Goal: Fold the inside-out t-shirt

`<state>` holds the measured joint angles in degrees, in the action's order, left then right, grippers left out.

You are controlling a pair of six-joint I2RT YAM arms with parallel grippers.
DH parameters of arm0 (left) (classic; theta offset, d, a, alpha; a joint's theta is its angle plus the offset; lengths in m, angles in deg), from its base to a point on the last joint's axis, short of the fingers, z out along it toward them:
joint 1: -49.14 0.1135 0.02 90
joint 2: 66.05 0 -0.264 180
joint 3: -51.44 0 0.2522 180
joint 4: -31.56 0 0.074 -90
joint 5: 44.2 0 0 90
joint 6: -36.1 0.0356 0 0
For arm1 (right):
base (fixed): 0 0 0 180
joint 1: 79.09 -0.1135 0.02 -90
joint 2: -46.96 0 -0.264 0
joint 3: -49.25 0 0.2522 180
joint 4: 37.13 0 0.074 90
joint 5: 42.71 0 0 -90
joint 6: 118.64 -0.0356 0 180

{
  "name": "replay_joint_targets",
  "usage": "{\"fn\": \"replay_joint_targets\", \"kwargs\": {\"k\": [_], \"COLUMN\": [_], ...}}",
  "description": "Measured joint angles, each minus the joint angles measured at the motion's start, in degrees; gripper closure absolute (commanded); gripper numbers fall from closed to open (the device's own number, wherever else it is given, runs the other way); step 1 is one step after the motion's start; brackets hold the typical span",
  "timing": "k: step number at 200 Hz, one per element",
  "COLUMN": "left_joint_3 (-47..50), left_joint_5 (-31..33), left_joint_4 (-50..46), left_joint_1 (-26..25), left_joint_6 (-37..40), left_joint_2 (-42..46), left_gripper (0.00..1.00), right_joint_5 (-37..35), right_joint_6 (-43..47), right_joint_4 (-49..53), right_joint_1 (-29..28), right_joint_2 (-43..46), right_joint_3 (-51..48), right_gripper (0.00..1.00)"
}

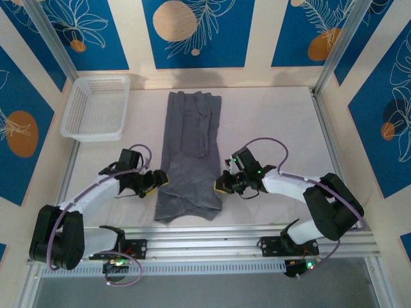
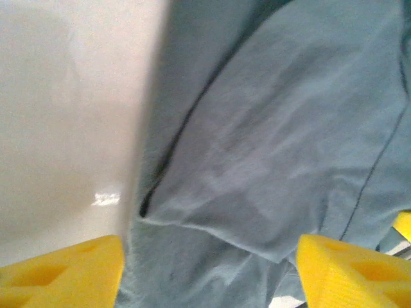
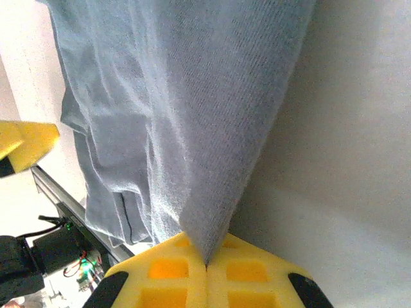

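T-shirt (image 3: 180,96) edge clamped by right pincer (image 3: 205,262) in wrist view; overhead, grip unclear.

The grey t-shirt (image 2: 276,147) spreads from centre to 3 o'clock, with white table (image 2: 64,115) at 9. The left gripper (image 2: 209,273) holds its yellow fingers (image 2: 64,276) apart at 7 and 5, a folded edge between them.

The top external view looks down from above and behind the arms (image 1: 282,183) onto the whole table (image 1: 276,115). The left wrist view hangs close over the left edge of the t-shirt (image 2: 270,147), behind the left hand (image 2: 209,269). The right wrist view sits tight at the opposite edge, behind the right hand (image 3: 205,263), looking across toward the left hand. All three share the t-shirt.
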<state>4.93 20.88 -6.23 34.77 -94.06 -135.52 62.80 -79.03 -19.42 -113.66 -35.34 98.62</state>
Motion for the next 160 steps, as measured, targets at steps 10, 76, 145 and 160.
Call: {"fn": "replay_joint_targets", "kwargs": {"k": [10, 76, 145, 160], "left_joint_3": [0.6, 1.4, 1.4, 1.4], "left_joint_5": [-0.1, -0.6, -0.3, -0.5], "left_joint_4": [0.2, 5.6, 10.5, 10.7], "left_joint_1": [0.0, 0.0, 0.0, 0.0], "left_joint_6": [-0.4, -1.6, -2.8, -3.1], "left_joint_2": [-0.1, -3.8, -8.7, -9.0], "left_gripper": [0.36, 0.4, 0.51, 0.63], "right_joint_5": [0.1, 1.3, 1.3, 1.2], "right_joint_6": [0.0, -0.6, -0.6, -0.6], "right_joint_4": [0.0, -0.3, -0.4, -0.3], "right_joint_1": [0.2, 0.3, 0.3, 0.3], "right_joint_2": [-0.3, -3.4, -3.4, -3.4], "right_joint_3": [0.0, 0.0, 0.0, 0.0], "right_gripper": [1.0, 1.0, 1.0, 1.0]}}
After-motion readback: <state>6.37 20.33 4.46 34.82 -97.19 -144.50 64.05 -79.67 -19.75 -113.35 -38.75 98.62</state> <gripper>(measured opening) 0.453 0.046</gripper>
